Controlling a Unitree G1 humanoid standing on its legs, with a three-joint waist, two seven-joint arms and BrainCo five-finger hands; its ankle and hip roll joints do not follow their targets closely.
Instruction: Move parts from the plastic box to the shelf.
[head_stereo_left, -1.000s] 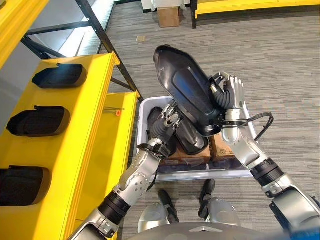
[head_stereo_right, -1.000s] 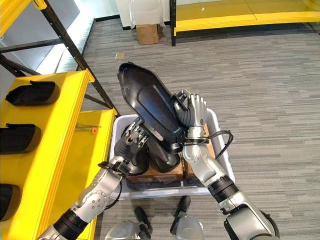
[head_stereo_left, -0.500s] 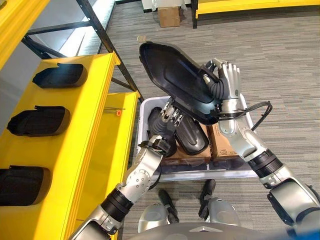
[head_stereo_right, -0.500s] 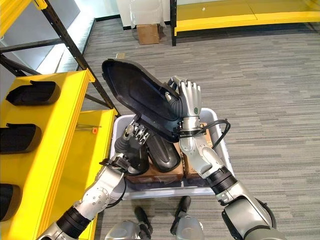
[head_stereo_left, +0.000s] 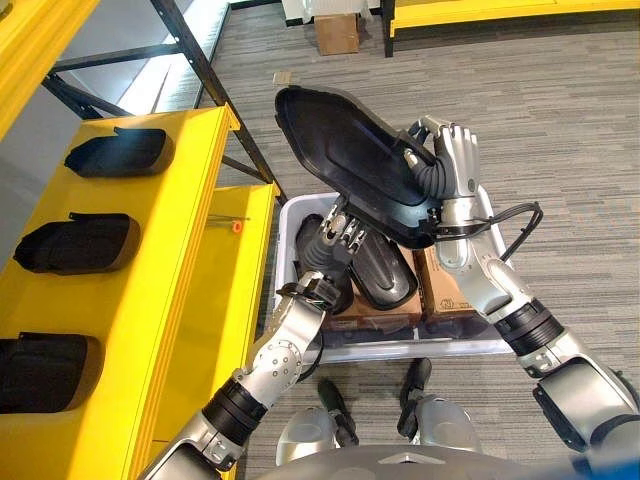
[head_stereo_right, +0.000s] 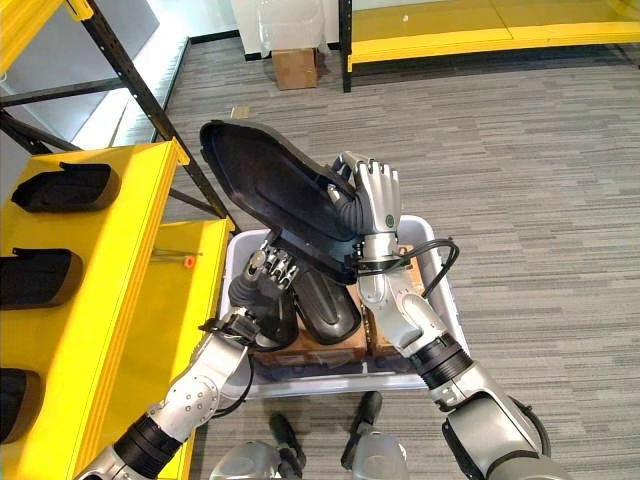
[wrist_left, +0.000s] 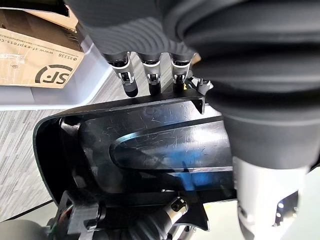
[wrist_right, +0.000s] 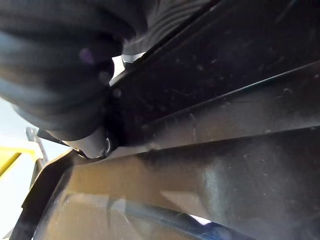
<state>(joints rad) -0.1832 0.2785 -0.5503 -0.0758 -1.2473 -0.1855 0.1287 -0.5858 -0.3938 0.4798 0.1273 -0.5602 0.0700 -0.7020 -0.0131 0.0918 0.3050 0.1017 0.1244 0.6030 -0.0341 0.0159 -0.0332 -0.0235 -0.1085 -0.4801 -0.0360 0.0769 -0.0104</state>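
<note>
My right hand (head_stereo_left: 452, 172) is raised above the plastic box (head_stereo_left: 290, 215), fingers curled over the edge of the black part (head_stereo_left: 350, 155), wrist bent upward. My left hand (head_stereo_left: 333, 243) reaches up beneath that part, fingers straight, tips at its underside.

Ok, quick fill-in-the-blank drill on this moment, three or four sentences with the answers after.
1. The large black part is held up above the plastic box by the ____ hand.
2. The left hand reaches up under the part with its fingers ____.
3. On the yellow shelf there already lie ____ black parts.
4. Inside the box, beside another black part, sits a brown ____ box.

Missing words: right; open; three; cardboard
</note>
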